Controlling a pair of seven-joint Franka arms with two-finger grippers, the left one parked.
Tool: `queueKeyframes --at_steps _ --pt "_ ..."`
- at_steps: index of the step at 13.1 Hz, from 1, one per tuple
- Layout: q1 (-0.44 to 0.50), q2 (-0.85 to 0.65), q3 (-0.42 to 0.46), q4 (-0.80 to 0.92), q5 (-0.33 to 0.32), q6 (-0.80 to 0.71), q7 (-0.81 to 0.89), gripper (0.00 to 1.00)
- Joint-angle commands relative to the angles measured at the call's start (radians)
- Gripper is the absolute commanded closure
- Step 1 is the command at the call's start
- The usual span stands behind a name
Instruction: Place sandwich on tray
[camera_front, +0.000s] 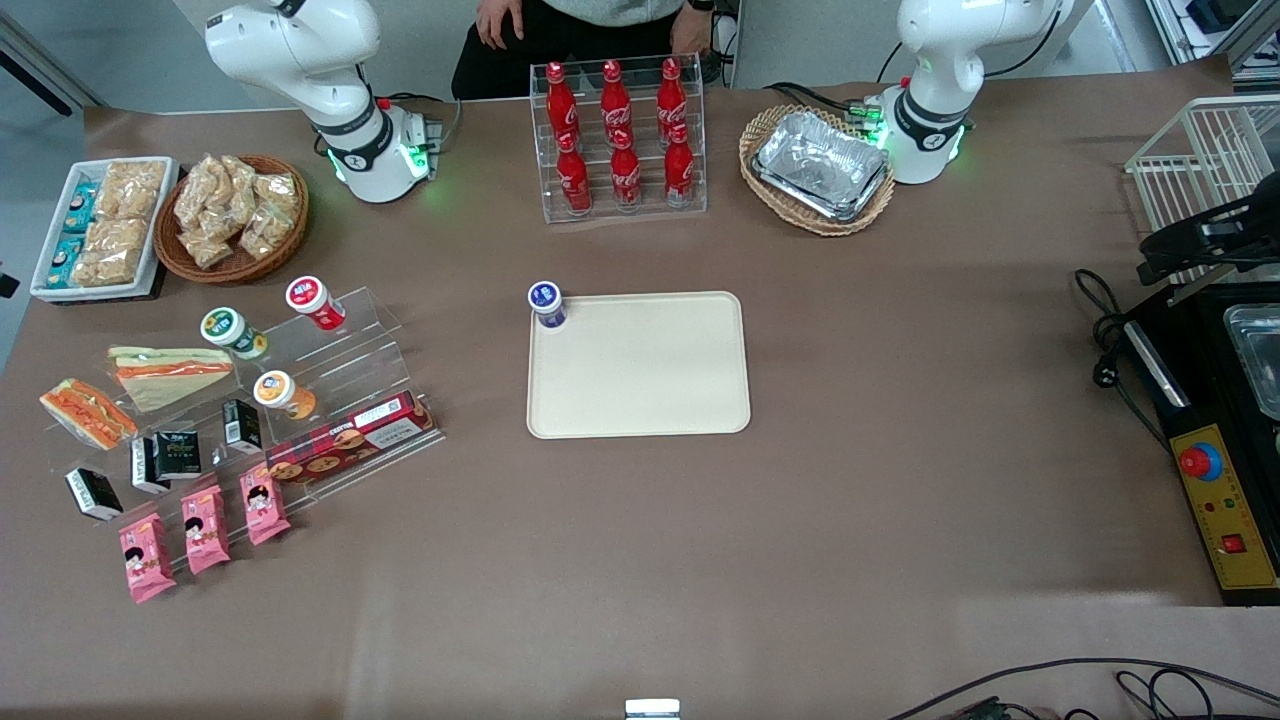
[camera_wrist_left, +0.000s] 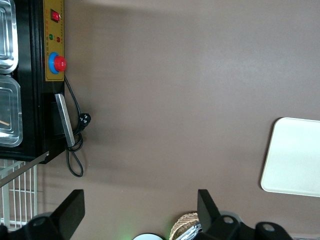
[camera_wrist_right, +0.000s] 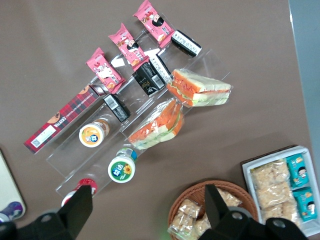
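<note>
Clear-wrapped wedge sandwich (camera_front: 88, 413) at end of clear acrylic step rack (camera_front: 370, 340), toward working arm's end of table, just beside larger pale sandwich (camera_front: 170, 372); black cartons (camera_front: 178, 453) nearer front cam. Well apart from flat beige tray (camera_front: 640, 400), w/ blue-lid cup (camera_front: 547, 303) at its corner. Gripper (camera_wrist_right: 147, 220) high above rack, fingers spread wide, holding nothing.

My gripper (camera_wrist_right: 147, 192) hangs above the rack (camera_wrist_right: 200, 62), fingers wide apart, their bases cut by the frame edge. In the front view my arm (camera_front: 300, 60) is cropped at the top edge, the gripper out of shot. The tray (camera_wrist_right: 6, 185) shows only as a sliver. The carton (camera_wrist_right: 150, 80) print is too small to read.
</note>
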Motion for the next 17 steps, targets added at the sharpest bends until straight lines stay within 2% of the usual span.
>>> queueKeyframes --at_steps 1,4,9,13,17 --pt "-0.014 0.027 -0.054 0.013 0.06 0.008 0.058 0.0" --pt "-0.016 0.041 -0.07 0.013 0.058 0.01 0.286 0.0" --pt "-0.051 0.061 -0.096 0.013 0.093 0.07 0.426 0.0" --pt "-0.051 0.081 -0.104 0.013 0.101 0.117 0.641 0.0" --pt "-0.073 0.108 -0.11 0.012 0.178 0.133 0.86 0.0"
